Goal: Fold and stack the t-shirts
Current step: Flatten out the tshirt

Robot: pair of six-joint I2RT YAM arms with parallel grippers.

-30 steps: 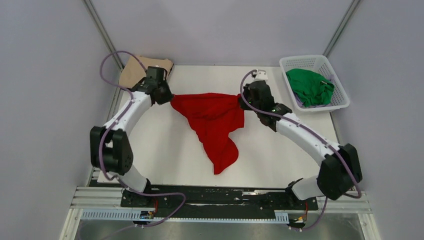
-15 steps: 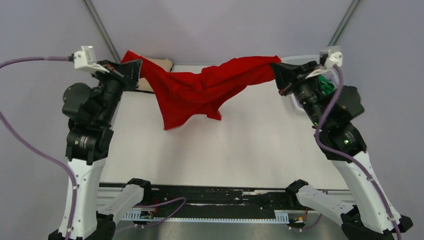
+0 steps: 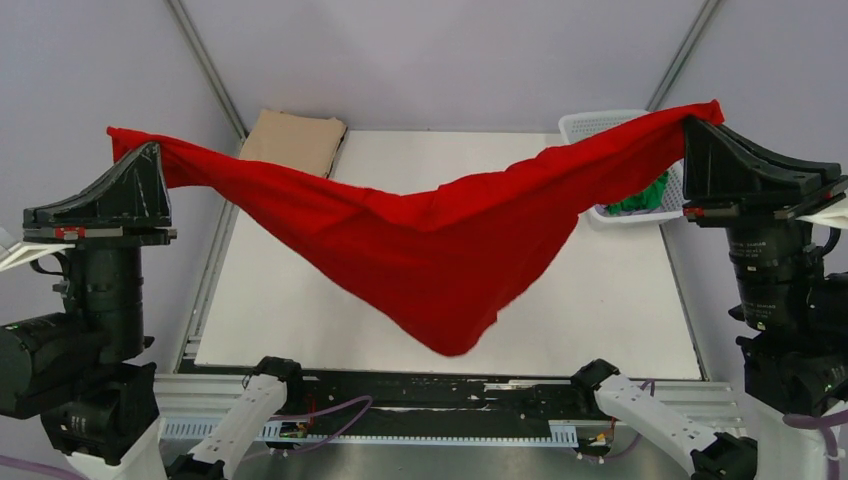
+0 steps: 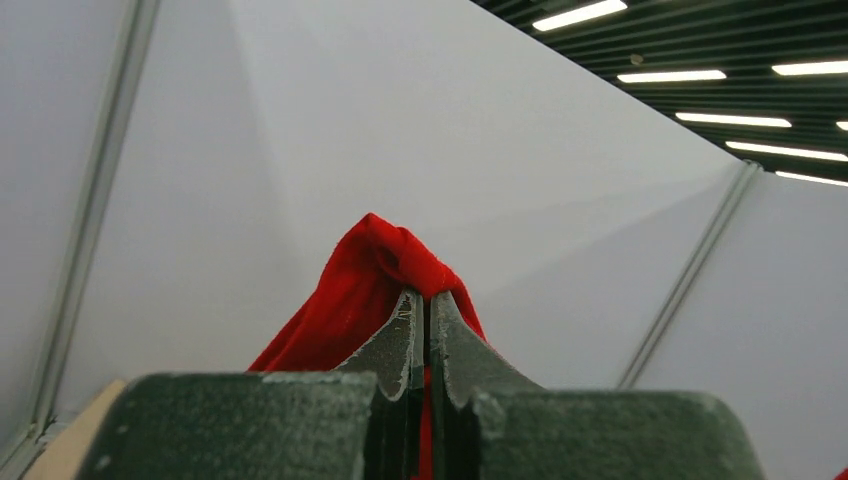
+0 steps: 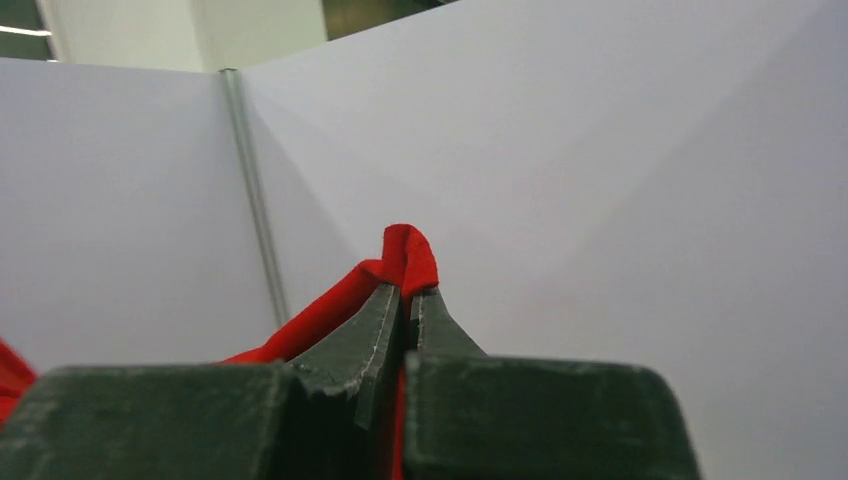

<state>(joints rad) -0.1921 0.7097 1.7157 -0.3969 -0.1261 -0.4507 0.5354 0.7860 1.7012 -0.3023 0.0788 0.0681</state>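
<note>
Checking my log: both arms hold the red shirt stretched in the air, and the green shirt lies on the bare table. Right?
Not the last part: the green shirt lies in the white basket, as the top external view shows. The red shirt is held as said.

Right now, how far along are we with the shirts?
Done: no shirt yet; the flat tan rectangle at the far left corner of the table is cardboard. In hand: the red shirt hangs spread between the left gripper and right gripper, each shut on an edge; not yet folded. Left: the green shirt sits crumpled in the white basket.
</note>
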